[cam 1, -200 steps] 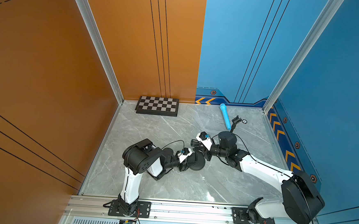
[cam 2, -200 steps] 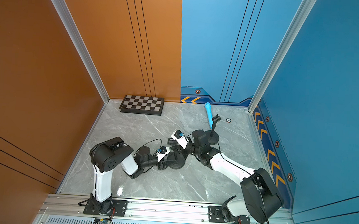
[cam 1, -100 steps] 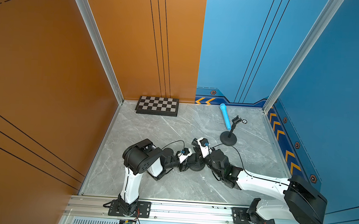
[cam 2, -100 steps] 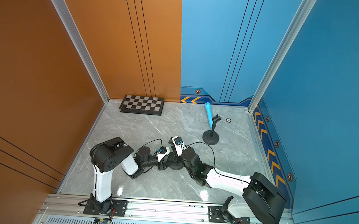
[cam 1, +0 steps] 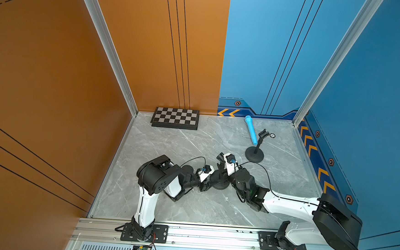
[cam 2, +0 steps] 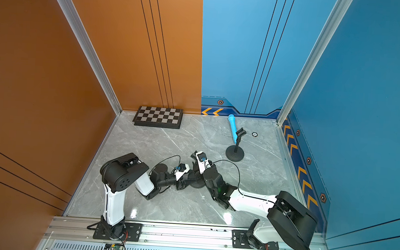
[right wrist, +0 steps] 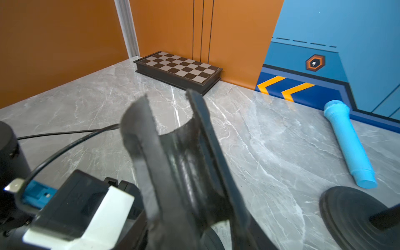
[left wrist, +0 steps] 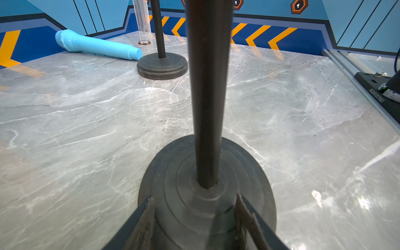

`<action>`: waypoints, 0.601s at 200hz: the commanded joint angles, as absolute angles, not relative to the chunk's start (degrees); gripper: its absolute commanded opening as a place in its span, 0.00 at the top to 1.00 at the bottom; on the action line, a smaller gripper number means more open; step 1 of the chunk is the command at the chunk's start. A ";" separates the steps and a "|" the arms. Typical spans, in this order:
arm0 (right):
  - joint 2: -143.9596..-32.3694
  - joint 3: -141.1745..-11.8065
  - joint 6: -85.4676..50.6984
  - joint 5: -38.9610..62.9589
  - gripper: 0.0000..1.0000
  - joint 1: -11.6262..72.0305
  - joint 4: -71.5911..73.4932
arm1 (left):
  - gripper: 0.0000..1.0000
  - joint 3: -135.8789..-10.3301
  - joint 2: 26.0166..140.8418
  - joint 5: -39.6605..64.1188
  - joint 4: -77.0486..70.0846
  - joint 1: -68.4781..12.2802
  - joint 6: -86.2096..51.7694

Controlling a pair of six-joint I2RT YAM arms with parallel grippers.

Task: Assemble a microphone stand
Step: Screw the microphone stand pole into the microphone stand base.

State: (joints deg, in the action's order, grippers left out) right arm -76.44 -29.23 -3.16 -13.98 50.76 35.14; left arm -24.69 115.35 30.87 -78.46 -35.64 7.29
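The stand base [left wrist: 164, 164], with its pole [left wrist: 207, 86] upright, is gripped near the middle of the table [cam 1: 168, 152] by the left gripper [left wrist: 193, 197], jaws half apart around its raised centre. The right gripper [right wrist: 166, 98], just beside at 12 o'clock, is seen parted and empty. A second stand [cam 1: 254, 155] is placed toward 2 o'clock.

Grey marble table [cam 1: 169, 147] holds a chessboard [cam 1: 175, 118], blue microphone [cam 1: 251, 130], small token [cam 1: 272, 135], far stand [cam 1: 254, 155] and near stand [left wrist: 168, 173].
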 commanded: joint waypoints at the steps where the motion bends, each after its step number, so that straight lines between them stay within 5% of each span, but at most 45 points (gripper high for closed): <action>1: -72.76 -28.73 4.31 12.18 0.40 46.08 29.49 | 0.40 -22.70 117.74 29.09 -69.17 -36.12 8.54; 17: -72.39 -30.50 6.63 23.26 0.34 41.74 24.96 | 0.39 -22.69 117.60 29.45 -69.13 -36.12 8.64; 63: -75.97 -36.79 13.80 31.38 0.35 35.87 17.55 | 0.38 -22.52 115.74 34.56 -69.17 -36.69 9.72; 87: -78.27 -38.78 14.09 31.30 0.40 35.07 19.06 | 0.38 -22.72 115.79 35.06 -69.17 -36.73 9.67; 120: -79.95 -39.58 13.56 28.83 0.59 34.95 20.38 | 0.37 -23.69 116.33 36.55 -69.23 -37.25 8.58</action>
